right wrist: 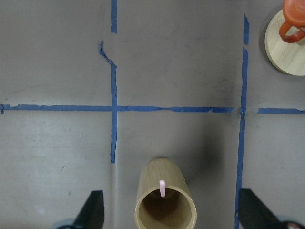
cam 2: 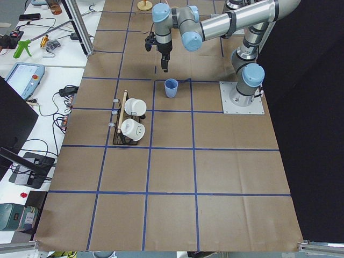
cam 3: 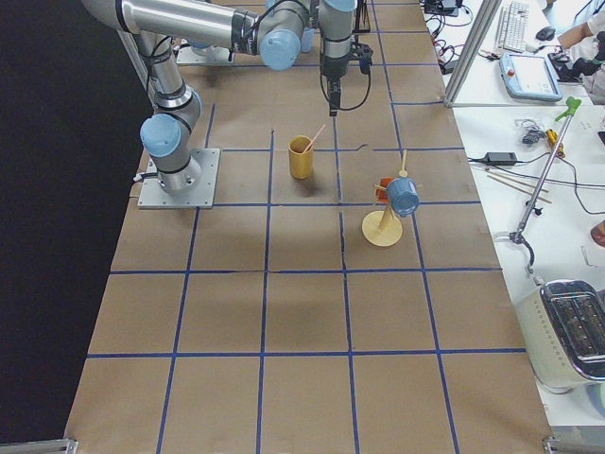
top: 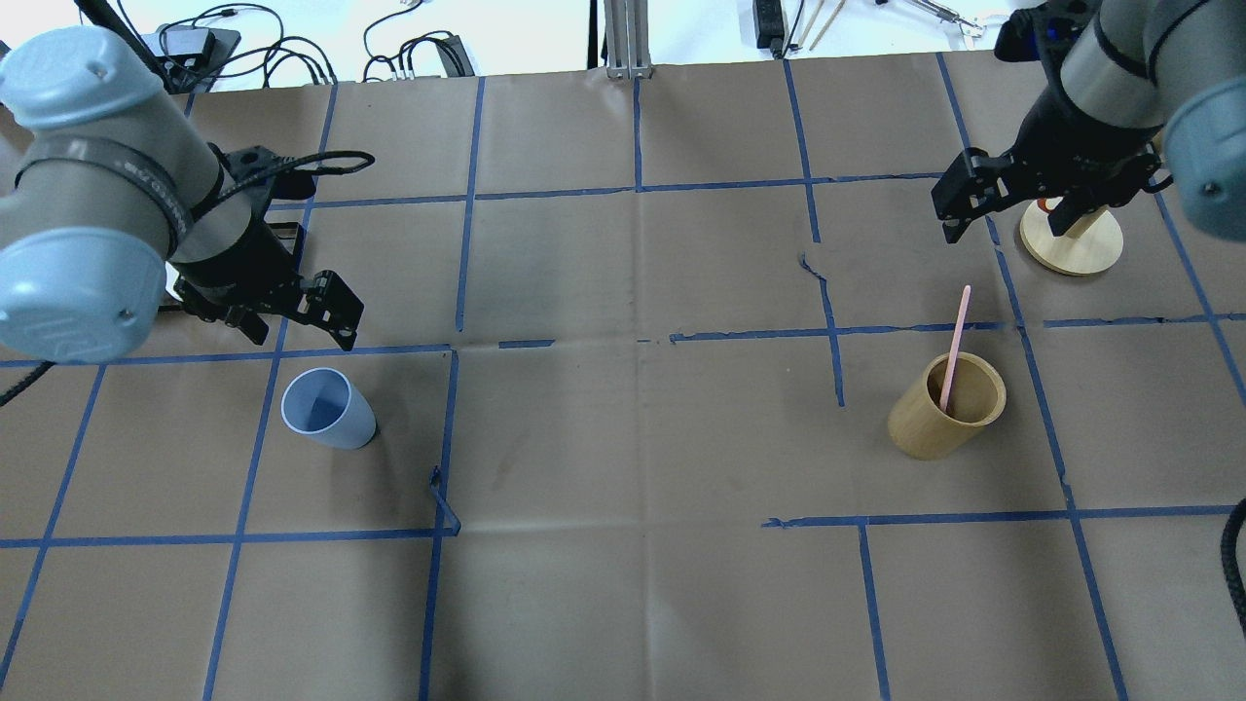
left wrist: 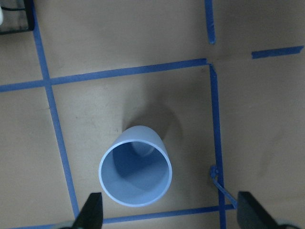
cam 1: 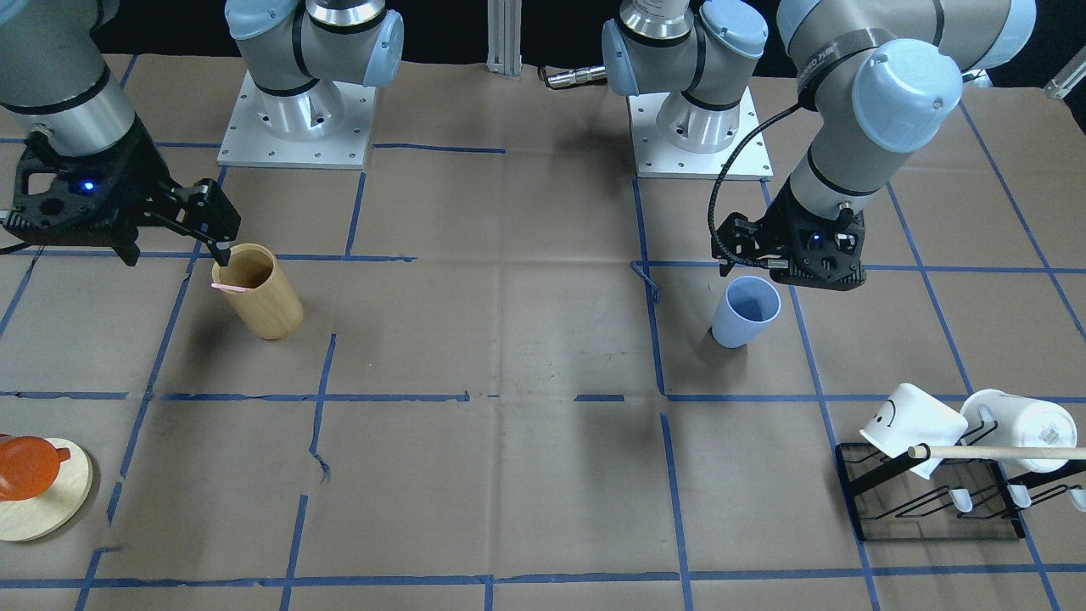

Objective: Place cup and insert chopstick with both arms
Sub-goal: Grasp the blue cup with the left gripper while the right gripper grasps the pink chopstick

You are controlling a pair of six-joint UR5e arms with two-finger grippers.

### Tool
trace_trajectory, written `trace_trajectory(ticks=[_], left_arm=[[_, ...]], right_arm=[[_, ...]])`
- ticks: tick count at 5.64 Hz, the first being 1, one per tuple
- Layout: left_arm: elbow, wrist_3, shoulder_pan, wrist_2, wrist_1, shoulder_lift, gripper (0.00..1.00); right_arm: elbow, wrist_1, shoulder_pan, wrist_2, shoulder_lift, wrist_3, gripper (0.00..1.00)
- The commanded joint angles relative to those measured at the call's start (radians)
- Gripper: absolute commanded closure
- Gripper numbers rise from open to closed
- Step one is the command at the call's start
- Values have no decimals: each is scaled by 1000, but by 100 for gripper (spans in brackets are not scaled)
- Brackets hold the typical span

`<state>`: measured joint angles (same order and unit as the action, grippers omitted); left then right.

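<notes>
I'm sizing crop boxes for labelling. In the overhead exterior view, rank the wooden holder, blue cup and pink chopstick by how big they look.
Largest: wooden holder.
Next: blue cup, somewhat smaller.
Smallest: pink chopstick, long but very thin, so it covers the least area.

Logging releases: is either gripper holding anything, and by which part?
Nothing is held. The left gripper and right gripper are both open; the blue cup stands free, and the chopstick rests in the wooden holder.
</notes>
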<state>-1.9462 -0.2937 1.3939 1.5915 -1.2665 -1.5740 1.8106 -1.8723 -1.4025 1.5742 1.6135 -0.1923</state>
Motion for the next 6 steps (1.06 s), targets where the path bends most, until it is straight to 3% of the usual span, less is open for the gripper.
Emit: trace_trajectory(ticks=[1, 3, 4, 5, 6], left_arm=[[-143, -8, -10, -2, 184, -29, 1], [-149, -10, -9, 2, 188, -89, 7], [-149, -10, -10, 1, 190, -99, 63], [-148, -5, -10, 1, 193, -100, 88], [-142, -4, -9, 1, 193, -100, 92]], right_arm=[[222, -266, 0, -3, 51, -1, 0], [303, -338, -1, 6, 49, 1, 0], [308, -372, -4, 12, 48, -1, 0], [308, -375, -4, 12, 42, -1, 29], [306, -376, -4, 9, 43, -1, 54]])
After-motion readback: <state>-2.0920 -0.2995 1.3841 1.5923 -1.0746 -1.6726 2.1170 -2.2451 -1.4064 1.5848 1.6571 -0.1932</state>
